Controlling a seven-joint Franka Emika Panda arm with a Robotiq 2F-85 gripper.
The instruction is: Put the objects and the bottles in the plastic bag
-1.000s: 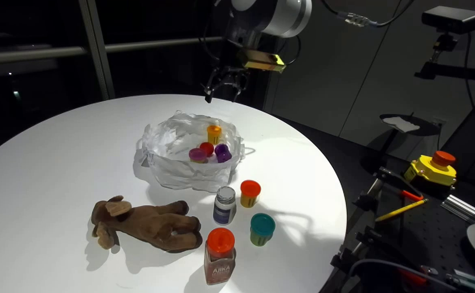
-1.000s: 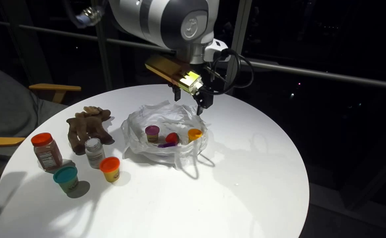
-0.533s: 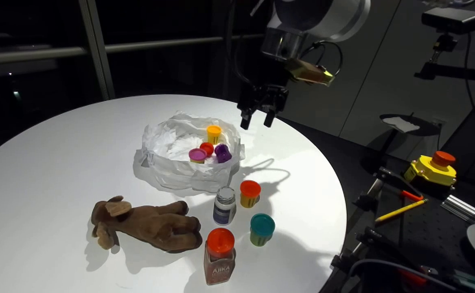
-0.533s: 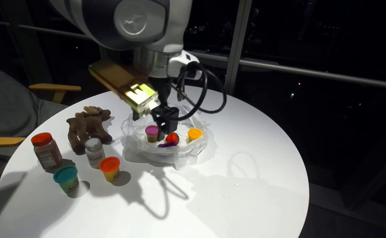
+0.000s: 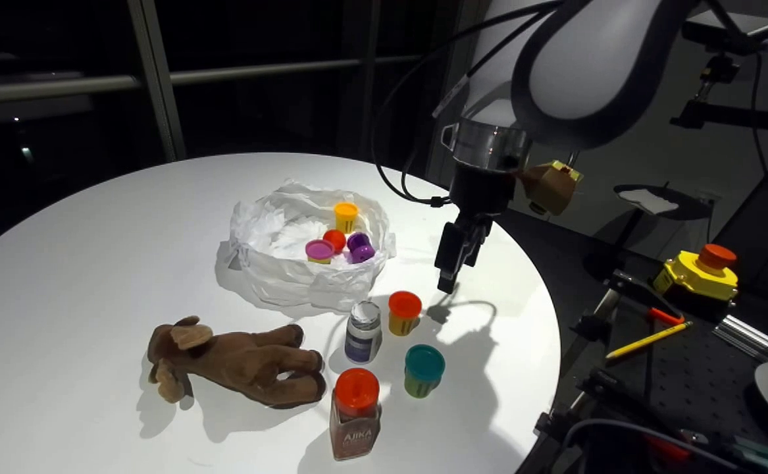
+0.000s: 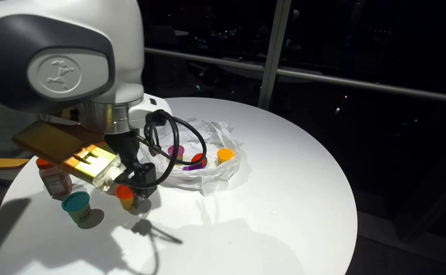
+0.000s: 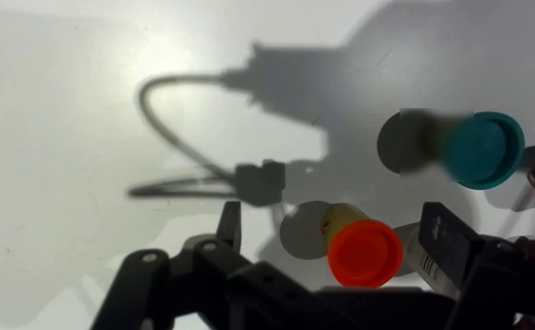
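Plastic bag [image 5: 311,286] sits open on the white table [image 5: 81,276], holding a yellow tub [image 5: 346,218], a pink-lidded tub [image 5: 320,250], a red object [image 5: 335,240] and a purple object [image 5: 360,249]. Outside it, a red-lidded tub [image 5: 404,314], a teal-lidded tub [image 5: 424,370], a white bottle [image 5: 362,334] and a red-capped jar [image 5: 355,421] stand upright, with a brown plush toy [image 5: 245,365] lying near the bottle. With its fingers spread wide, the gripper [image 7: 331,222] hangs above the table near the red-lidded tub, which shows between its tips in the wrist view.
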